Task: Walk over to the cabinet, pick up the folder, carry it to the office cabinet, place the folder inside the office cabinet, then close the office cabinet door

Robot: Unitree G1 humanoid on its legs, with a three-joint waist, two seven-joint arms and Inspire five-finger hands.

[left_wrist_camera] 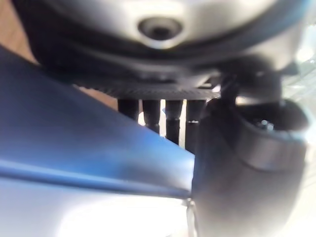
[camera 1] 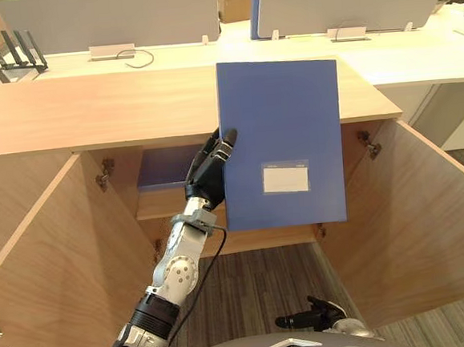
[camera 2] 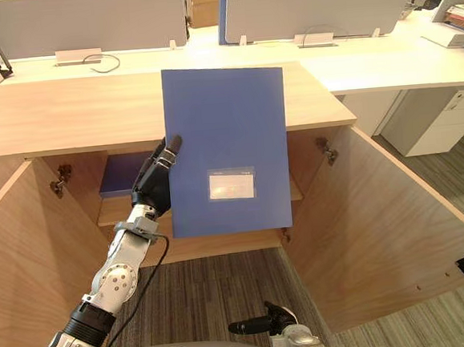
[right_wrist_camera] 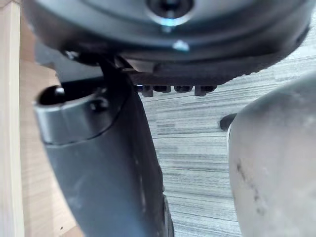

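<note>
The left hand (camera 1: 208, 175) pinches the blue folder (camera 1: 281, 137) by its edge, with the open office cabinet (camera 1: 90, 112) just behind the hand, so putting it inside and shutting the doors (camera 1: 429, 222) are still to do.

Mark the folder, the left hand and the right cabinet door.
folder (camera 1: 280, 121), left eye view, upper cover.
left hand (camera 1: 208, 175), left eye view, back of hand.
right cabinet door (camera 1: 428, 214), left eye view, inner face.

G1 arm and hands, quick look
Left arm (camera 1: 175, 270): silver-grey, chunky round joints, black ribbed collar. Left hand (camera 1: 210, 175): dark, pale bands on the thumb. Right hand (right_wrist_camera: 98, 163): dark grey, with a shiny screw (right_wrist_camera: 180, 46) above it.
</note>
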